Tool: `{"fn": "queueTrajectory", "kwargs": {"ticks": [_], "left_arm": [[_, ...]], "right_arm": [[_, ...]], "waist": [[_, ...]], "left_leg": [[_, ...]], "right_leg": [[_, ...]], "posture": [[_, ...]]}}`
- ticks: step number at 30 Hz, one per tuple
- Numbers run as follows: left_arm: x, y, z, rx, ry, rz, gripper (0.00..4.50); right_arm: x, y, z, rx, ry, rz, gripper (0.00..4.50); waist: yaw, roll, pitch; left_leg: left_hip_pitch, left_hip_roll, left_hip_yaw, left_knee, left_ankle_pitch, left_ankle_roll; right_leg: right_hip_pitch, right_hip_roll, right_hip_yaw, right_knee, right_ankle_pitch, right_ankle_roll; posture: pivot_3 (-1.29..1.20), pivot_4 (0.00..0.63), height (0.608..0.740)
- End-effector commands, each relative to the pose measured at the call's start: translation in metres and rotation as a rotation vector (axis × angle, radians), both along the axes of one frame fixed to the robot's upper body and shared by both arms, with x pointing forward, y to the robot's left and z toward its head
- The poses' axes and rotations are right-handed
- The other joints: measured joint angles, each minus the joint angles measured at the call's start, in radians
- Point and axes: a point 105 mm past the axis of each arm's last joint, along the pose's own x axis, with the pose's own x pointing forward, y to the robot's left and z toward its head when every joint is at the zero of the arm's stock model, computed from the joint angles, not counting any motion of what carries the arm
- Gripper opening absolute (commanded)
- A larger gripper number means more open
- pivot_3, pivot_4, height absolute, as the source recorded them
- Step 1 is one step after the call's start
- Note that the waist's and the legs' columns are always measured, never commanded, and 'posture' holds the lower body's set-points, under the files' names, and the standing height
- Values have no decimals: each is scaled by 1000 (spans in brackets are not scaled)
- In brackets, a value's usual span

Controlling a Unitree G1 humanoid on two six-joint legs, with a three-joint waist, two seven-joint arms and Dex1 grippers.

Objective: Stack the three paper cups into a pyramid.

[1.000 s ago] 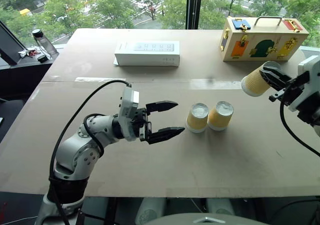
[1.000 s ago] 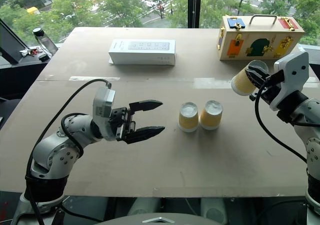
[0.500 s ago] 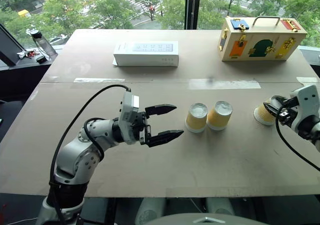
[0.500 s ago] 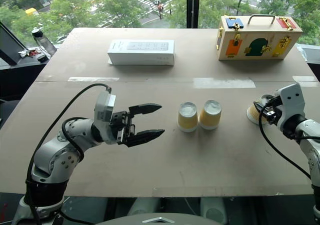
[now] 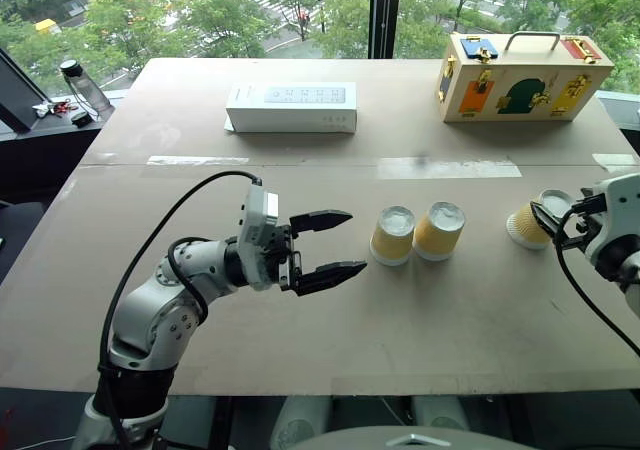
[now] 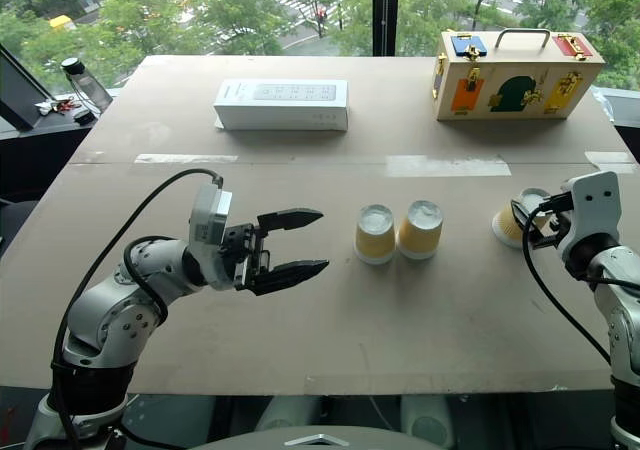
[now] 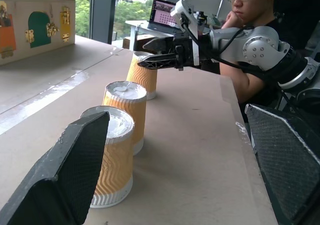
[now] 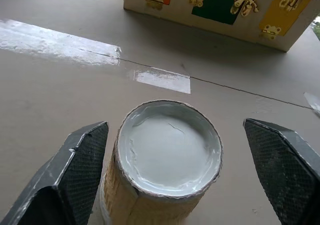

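Two paper cups stand side by side, upside down, white bases up, at the middle of the table. The third paper cup stands upside down to their right, apart from them. My right gripper is open around this cup, one finger on each side, wide of its ribbed wall. My left gripper is open and empty, level, pointing at the pair from just left of it. In the left wrist view the three cups stand in a row.
A white flat box and a wooden latch box sit at the back of the table. A bottle stands off its left corner. A person sits beyond the table's right edge.
My right gripper came down and rightward with the third cup, stood it on the table right of the pair and opened. The left gripper stayed put.
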Motion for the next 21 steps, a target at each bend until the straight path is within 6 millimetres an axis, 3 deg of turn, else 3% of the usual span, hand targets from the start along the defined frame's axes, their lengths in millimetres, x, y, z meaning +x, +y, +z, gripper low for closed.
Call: {"fn": "queueTrajectory", "kwargs": {"ticks": [1,2,3,5,7,10,16,19,21], "left_arm": [[-4,-2,8,-8,-43,-22,4500],[-4,-2,7,-7,-42,-23,4500],[-4,-2,7,-7,-40,-23,4500],[-6,-1,8,-5,-38,-25,4500],[-7,2,8,-1,-37,-24,4500],[-3,6,10,-3,-70,23,4500],[0,26,14,-107,-110,95,4500],[-3,49,7,-115,-55,112,4500],[-6,57,2,-106,-27,113,4500]], "right_arm": [[1,-4,9,59,-33,-17,4246],[1,-3,10,71,-39,-8,3747],[1,-2,12,70,-46,-2,3564],[1,0,18,53,-68,7,2608],[0,6,28,48,-101,43,2187],[-5,29,50,65,-173,186,2187],[-22,109,98,121,-252,597,2187],[-32,147,104,83,-208,786,2187],[-36,158,103,74,-173,839,2187]], "waist": [[0,0,0],[0,0,0],[-1,0,0],[-1,0,0],[0,0,0],[-2,1,0],[-3,1,1],[-2,1,1],[-3,2,1]], "left_leg": [[0,0,0,0,0,0],[0,0,0,0,0,0],[0,0,0,0,0,0],[0,0,0,0,0,0],[0,0,0,0,0,0],[0,0,0,0,0,0],[0,0,-1,0,0,0],[0,1,-1,-1,0,0],[-1,1,-2,-1,0,0]], "right_leg": [[0,0,0,0,0,0],[0,0,0,0,0,0],[0,0,0,0,0,0],[0,0,0,0,0,0],[0,0,0,0,0,0],[0,0,0,0,0,0],[0,0,-1,0,0,0],[0,0,-1,-1,0,0],[0,0,-2,-1,0,0]], "posture": [[0,150,740],[0,150,740],[0,150,740],[0,150,740],[0,150,740],[0,150,740],[0,150,740],[0,150,740],[0,150,740]]}}
